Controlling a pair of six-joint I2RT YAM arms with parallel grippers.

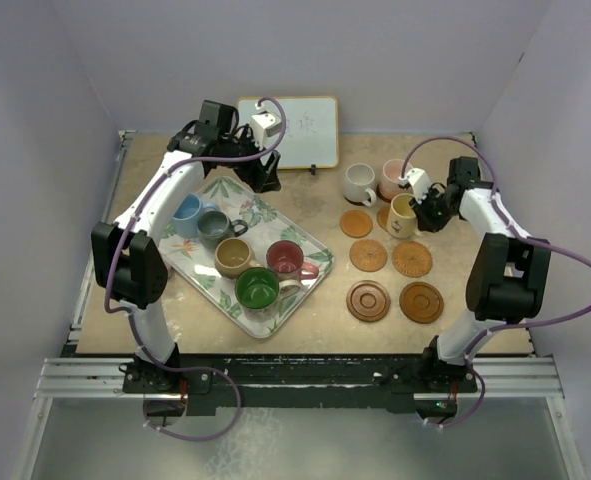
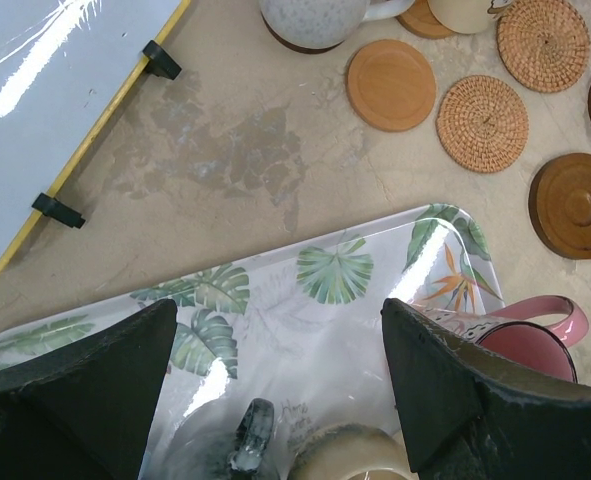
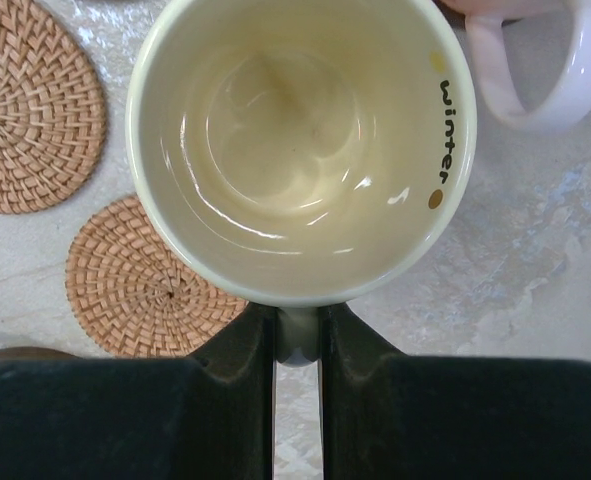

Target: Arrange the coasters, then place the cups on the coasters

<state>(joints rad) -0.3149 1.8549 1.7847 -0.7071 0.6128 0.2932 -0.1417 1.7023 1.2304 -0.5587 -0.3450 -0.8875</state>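
Pale yellow glossy ceramic mug (image 3: 300, 150), empty, "winter" lettered inside the rim, toward the table's (image 1: 325, 320) far right corner, just beside a pink mug (image 3: 535, 60) and a round woven coaster (image 3: 135, 280). Pinched by its handle in the nearly closed right claw (image 3: 297, 320), elbow bent near the right edge. Left claw (image 2: 278, 320) spread wide, holding nothing, above the leaf-patterned tray's (image 2: 345, 275) far edge.

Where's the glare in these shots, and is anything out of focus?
Left wrist view: white glare streaks on the whiteboard and patches on the tray. Right wrist view: small highlights inside the yellow cup, sharp. Top view: even light.
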